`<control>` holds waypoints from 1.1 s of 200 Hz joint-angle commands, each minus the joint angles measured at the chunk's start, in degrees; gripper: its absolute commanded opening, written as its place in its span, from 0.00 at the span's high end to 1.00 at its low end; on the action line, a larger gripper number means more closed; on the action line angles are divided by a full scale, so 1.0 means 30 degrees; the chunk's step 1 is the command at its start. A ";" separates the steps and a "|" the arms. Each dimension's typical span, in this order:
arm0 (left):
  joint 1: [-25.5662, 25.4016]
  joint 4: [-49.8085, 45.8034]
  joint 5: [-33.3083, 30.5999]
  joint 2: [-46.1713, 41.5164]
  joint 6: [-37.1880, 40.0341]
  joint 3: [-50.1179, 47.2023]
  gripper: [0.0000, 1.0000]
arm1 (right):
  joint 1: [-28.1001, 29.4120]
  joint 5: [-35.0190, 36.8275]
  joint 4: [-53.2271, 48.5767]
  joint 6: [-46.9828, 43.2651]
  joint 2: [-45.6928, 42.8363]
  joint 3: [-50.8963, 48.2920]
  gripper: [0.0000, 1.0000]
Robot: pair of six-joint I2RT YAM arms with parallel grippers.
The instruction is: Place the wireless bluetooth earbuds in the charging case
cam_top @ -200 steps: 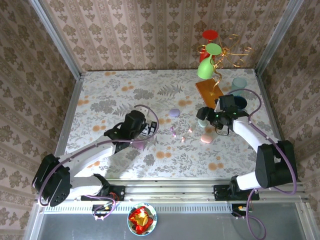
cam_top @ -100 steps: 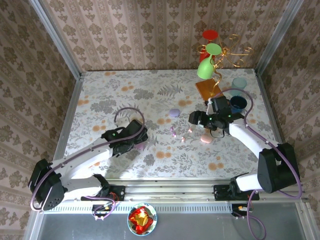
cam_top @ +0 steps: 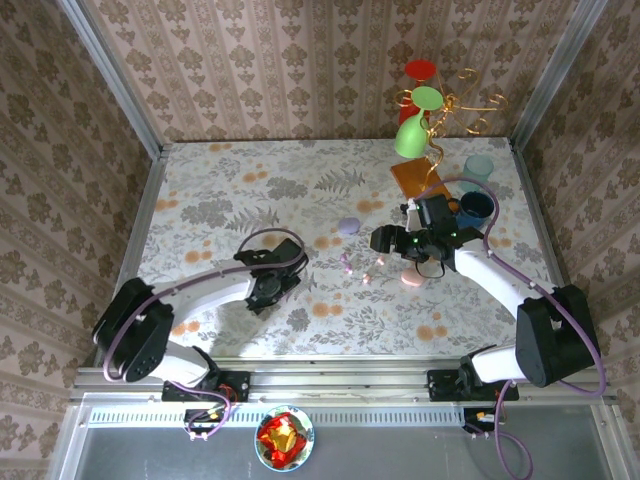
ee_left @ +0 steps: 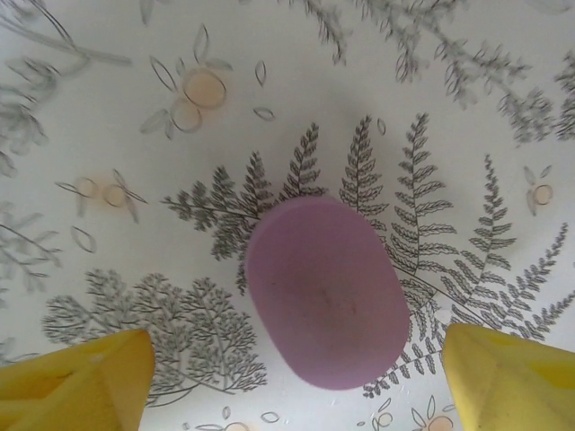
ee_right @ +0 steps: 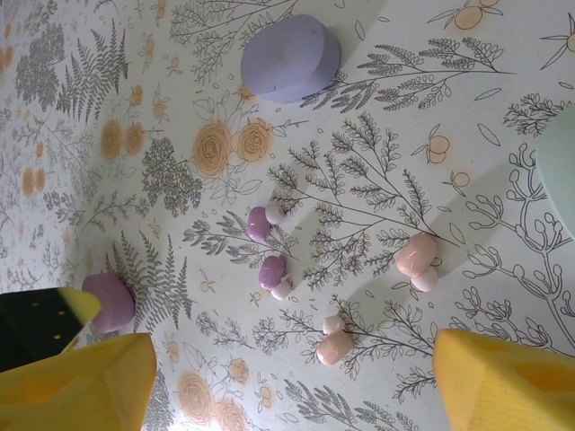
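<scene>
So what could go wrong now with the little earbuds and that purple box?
The left gripper has its fingers on either side of the pinkish-purple case, which is smooth, rounded and looks shut. It might skid or pop out when squeezed. The purple earbuds and pink earbuds near the open right gripper are tiny and lie close together, so its wide fingers could bump one away while going for another.

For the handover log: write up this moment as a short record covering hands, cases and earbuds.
left hand: open, straddling the mauve case, not touching
right hand: open, holding nothing
purple earbuds: two, on the table, side by side
pink earbuds: two, on the table, apart
lilac case: on the table, away from the earbuds
</scene>
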 commanded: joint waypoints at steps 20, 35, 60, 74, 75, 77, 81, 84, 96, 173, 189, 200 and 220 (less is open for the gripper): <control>0.0437 0.1090 0.1718 0.1429 -0.1506 0.0800 0.24 | 0.0077 -0.0460 -0.0190 -0.0996 0.0659 0.0035 0.19; 0.0548 0.1618 0.1869 0.1567 -0.1727 0.0600 0.27 | 0.0050 -0.0493 -0.0134 -0.1011 0.0745 -0.0034 0.19; 0.0919 0.2863 0.2178 0.1690 -0.1844 0.0049 0.32 | 0.0075 -0.0570 0.0015 -0.1007 0.1026 -0.0036 0.19; 0.1099 0.3393 0.2252 0.1563 -0.1924 -0.0305 0.35 | 0.0074 -0.0648 0.0080 -0.0976 0.1266 0.0051 0.19; 0.1103 0.3381 0.2251 0.1560 -0.1942 -0.0318 0.35 | 0.0075 -0.0667 0.0093 -0.0969 0.1301 0.0060 0.19; 0.1143 0.3379 0.2251 0.1551 -0.1949 -0.0328 0.35 | 0.0077 -0.0682 0.0103 -0.0979 0.1350 0.0066 0.19; 0.1180 0.3371 0.2238 0.1511 -0.1933 -0.0331 0.37 | 0.0073 -0.0736 0.0130 -0.0988 0.1403 0.0086 0.19; 0.1186 0.3310 0.2223 0.1526 -0.1910 -0.0361 0.37 | 0.0069 -0.0744 0.0176 -0.0963 0.1448 0.0107 0.19; 0.1331 0.3209 0.2321 0.1447 -0.1987 -0.0477 0.40 | 0.0054 -0.0848 0.0235 -0.0882 0.1592 0.0179 0.19; 0.1501 0.2903 0.2253 0.1363 -0.0790 -0.0722 0.61 | 0.0076 -0.0905 0.0226 -0.0703 0.1729 0.0484 0.19; 0.1504 0.2612 0.1970 0.1341 0.1032 -0.0242 0.65 | 0.0066 -0.0862 0.0142 -0.0577 0.1486 0.0536 0.19; 0.1517 0.2690 0.1821 0.1332 0.3426 0.0313 0.66 | 0.0030 -0.0992 0.0121 -0.0450 0.1239 0.0609 0.19; 0.1356 0.3220 0.1713 0.1367 0.8720 0.1185 0.72 | 0.0047 -0.1211 0.0010 -0.0242 0.0815 0.0802 0.20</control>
